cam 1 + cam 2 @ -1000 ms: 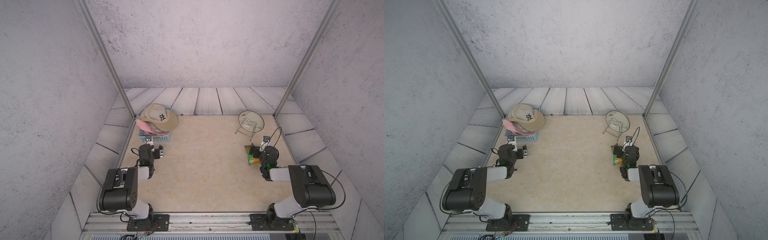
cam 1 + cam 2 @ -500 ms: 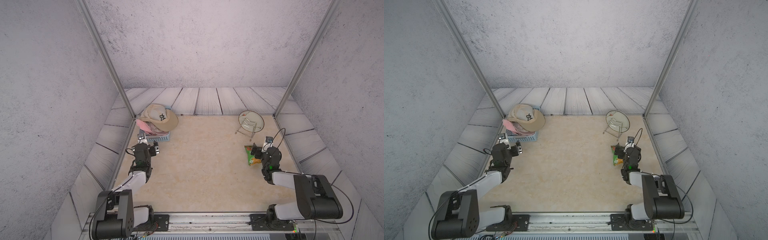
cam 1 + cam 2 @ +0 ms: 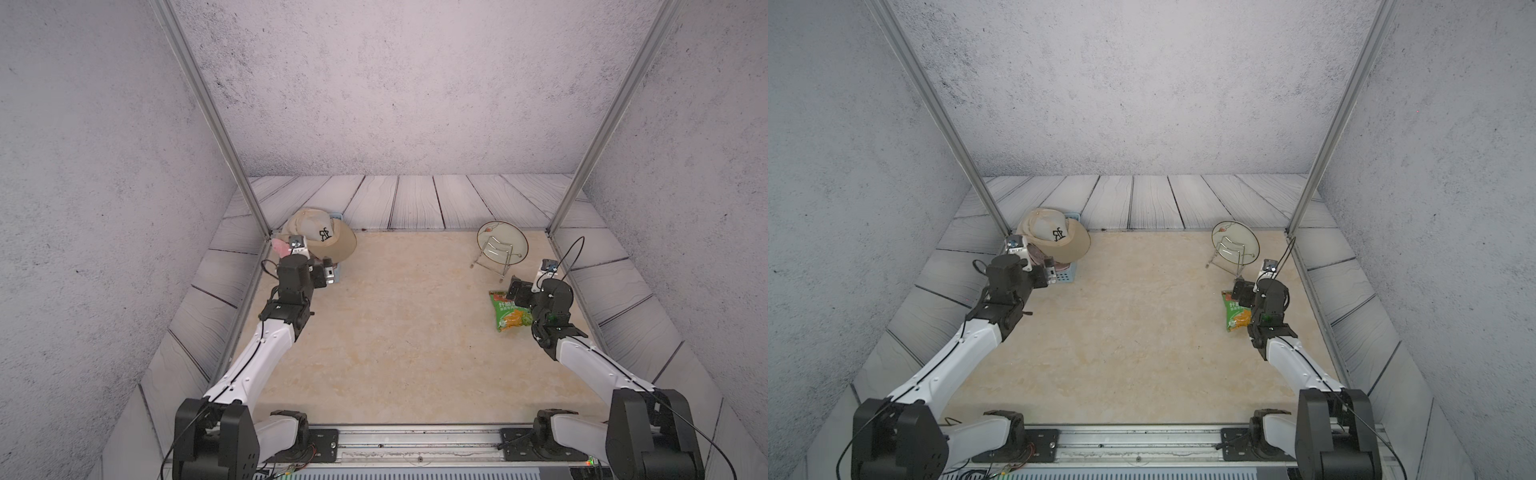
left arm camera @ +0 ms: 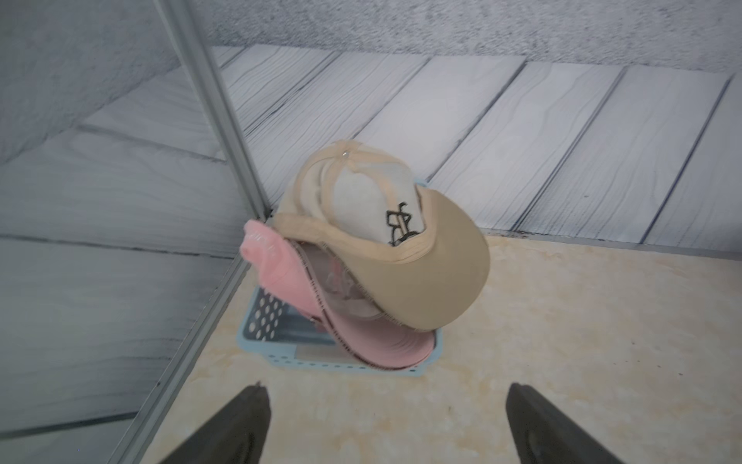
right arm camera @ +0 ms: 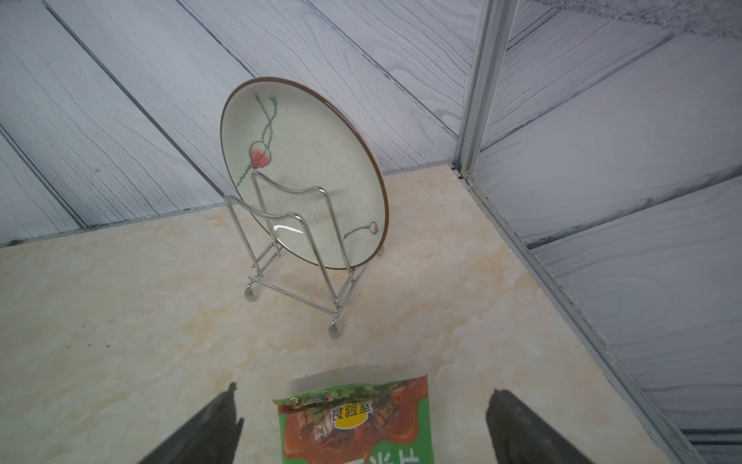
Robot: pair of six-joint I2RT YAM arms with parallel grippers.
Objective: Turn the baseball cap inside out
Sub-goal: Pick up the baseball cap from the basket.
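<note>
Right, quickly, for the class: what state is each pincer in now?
Left pincer: open, holding nothing.
Right pincer: open, holding nothing.

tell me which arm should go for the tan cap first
Left. Its open jaws face the tan cap, which sits on a pink cap over the basket just ahead. The right arm is across the table, above the snack bag.
</note>
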